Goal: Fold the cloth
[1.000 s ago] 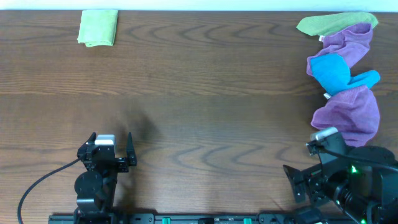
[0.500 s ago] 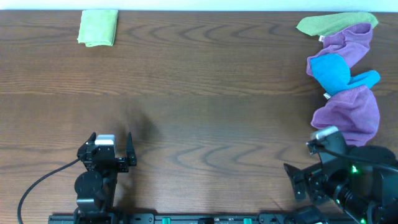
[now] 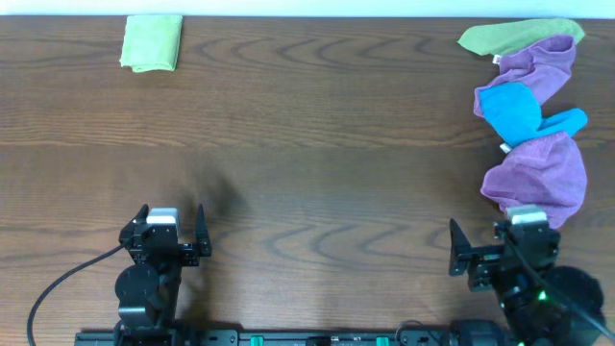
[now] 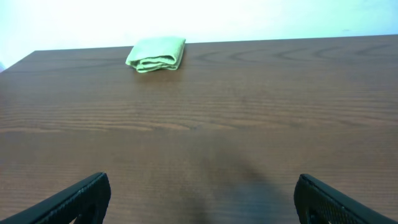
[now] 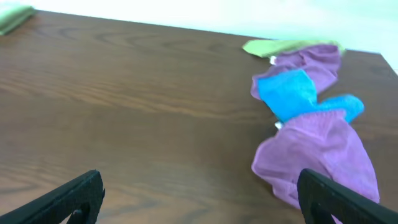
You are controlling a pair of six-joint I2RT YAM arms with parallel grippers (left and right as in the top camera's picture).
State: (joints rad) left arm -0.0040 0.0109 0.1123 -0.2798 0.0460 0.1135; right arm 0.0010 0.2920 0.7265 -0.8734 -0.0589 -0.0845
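A pile of crumpled cloths lies at the table's right edge: a purple cloth [image 3: 540, 178] [image 5: 320, 152] nearest me, a blue cloth [image 3: 517, 111] [image 5: 292, 93] on it, another purple cloth [image 3: 538, 62] and a green cloth [image 3: 514, 36] [image 5: 280, 46] at the back. A folded green cloth [image 3: 152, 42] [image 4: 157, 54] lies at the far left. My left gripper [image 3: 173, 233] [image 4: 202, 199] is open and empty near the front edge. My right gripper [image 3: 490, 252] [image 5: 199, 199] is open and empty, just in front of the purple cloth.
The brown wooden table [image 3: 317, 144] spreads between the two arms. A black cable [image 3: 58, 284] runs from the left arm to the front left. The table's far edge meets a white wall.
My right arm has turned and swung up so its gripper faces the table squarely, closer to the purple cloth. My left arm has not moved.
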